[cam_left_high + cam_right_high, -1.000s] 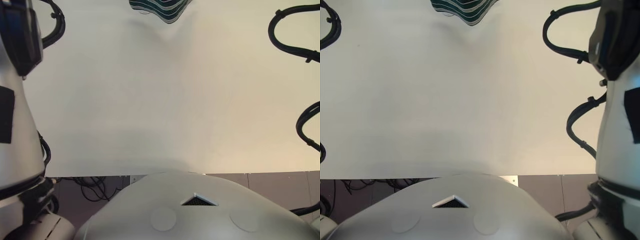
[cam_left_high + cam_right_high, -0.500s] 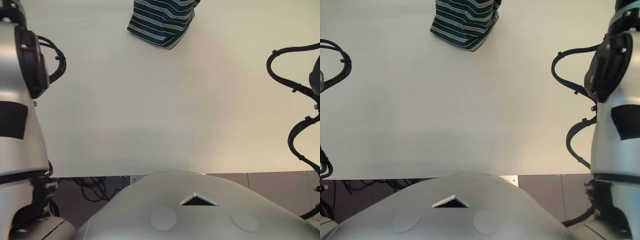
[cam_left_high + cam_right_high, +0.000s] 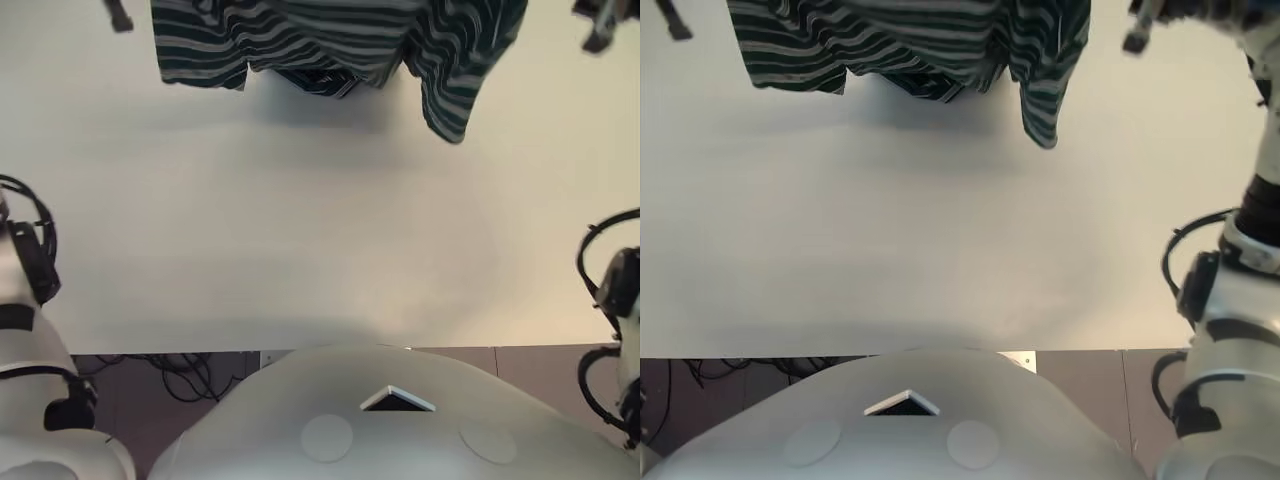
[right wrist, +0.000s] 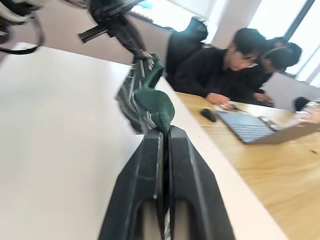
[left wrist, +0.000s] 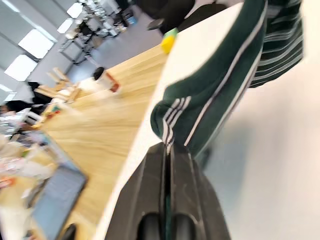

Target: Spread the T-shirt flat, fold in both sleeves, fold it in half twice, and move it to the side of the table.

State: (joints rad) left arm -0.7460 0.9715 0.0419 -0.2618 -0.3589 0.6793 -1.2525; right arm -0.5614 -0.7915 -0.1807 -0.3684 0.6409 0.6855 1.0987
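Item under inspection: one T-shirt (image 3: 330,40), dark green with thin pale horizontal stripes. It is held up over the far part of the white counter (image 3: 300,250), stretched sideways between the two hands. The body hangs in loose folds. One sleeve droops lower than the rest on the robot's right side. A bunched portion sits below the middle of the lower edge. Whether that portion touches the counter cannot be told.

Left hand (image 5: 166,147): fingers pressed together, pinching a rolled edge of the T-shirt that carries three pale bands.

Right hand (image 4: 162,131): fingers likewise closed, clamping a bunched green edge of the T-shirt with pale banding.

Count: one T-shirt, two hands, both gripping it, at opposite ends.

Surroundings: a wooden table stands beside the counter, with one open laptop (image 4: 250,127) on it.
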